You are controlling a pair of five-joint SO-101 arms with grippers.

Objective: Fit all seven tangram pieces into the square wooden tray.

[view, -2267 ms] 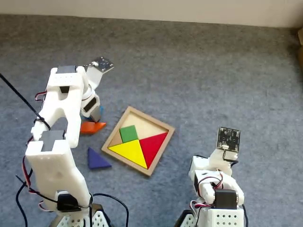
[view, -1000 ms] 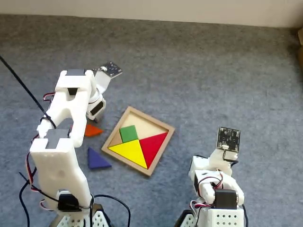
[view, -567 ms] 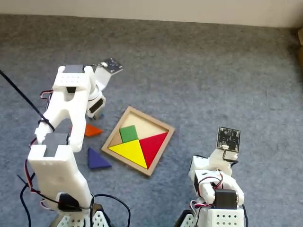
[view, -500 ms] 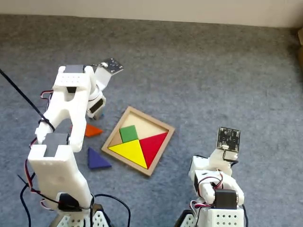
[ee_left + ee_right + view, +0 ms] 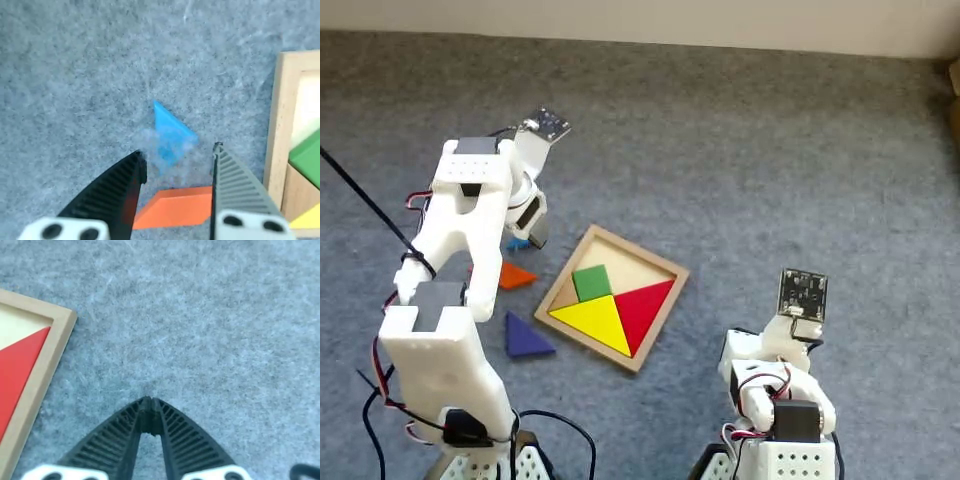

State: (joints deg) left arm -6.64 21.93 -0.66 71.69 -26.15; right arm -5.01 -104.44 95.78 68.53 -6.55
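The square wooden tray lies mid-table and holds a green square, a yellow triangle and a red triangle. On the carpet to its left lie an orange piece and a dark blue triangle. In the left wrist view a light blue triangle lies on the carpet just ahead of my open left gripper, with the orange piece between the fingers and the tray's rim beside it. My right gripper is shut over bare carpet near the tray's corner.
Grey carpet covers the table all around. The left arm stretches over the area left of the tray. The right arm is folded at the front right. Open carpet lies behind and to the right of the tray.
The left arm has hardly moved, and its wrist has turned slightly; the orange piece still lies uncovered. The right arm has kept still.
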